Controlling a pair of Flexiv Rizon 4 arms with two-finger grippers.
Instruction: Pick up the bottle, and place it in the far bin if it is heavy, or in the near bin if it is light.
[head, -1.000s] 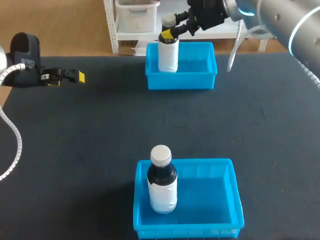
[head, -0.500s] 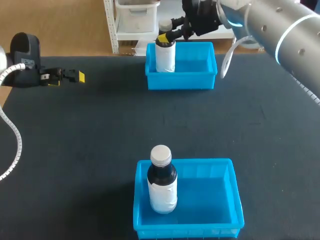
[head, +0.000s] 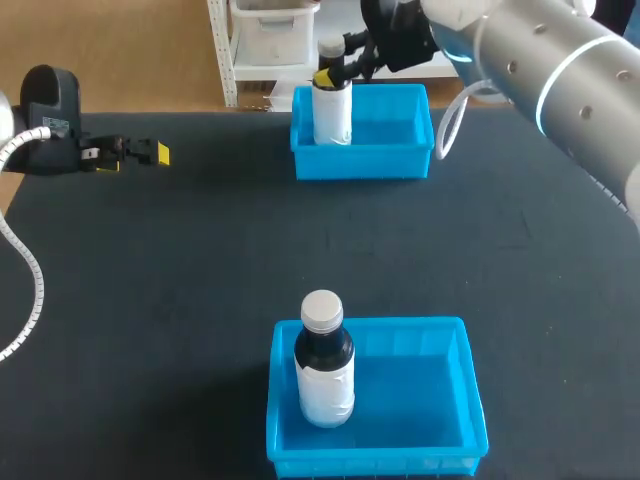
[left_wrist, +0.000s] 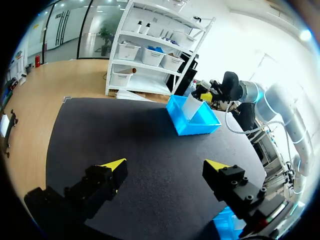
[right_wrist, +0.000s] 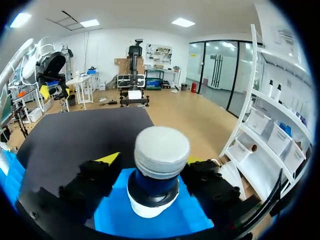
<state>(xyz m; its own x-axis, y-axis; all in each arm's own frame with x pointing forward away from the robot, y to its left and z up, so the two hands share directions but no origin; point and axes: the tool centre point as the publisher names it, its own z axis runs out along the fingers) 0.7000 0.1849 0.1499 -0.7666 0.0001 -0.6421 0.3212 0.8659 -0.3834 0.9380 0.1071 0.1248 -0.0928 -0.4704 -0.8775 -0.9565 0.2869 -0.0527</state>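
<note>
A white-labelled bottle with a pale cap stands upright in the far blue bin, at its left end. My right gripper is around the bottle's neck, fingers open and flanking it with a slight gap. In the right wrist view the bottle sits between the fingers of the right gripper, over the far bin's floor. My left gripper hangs open and empty at the table's far left. The left wrist view shows the left gripper facing the distant far bin and bottle.
A second bottle, dark with a white label, stands in the left part of the near blue bin. Bare dark tabletop lies between the two bins.
The right arm carried the bottle slightly left and set it lower in the far bin. Its fingers have since parted from the neck. The left arm has not moved.
</note>
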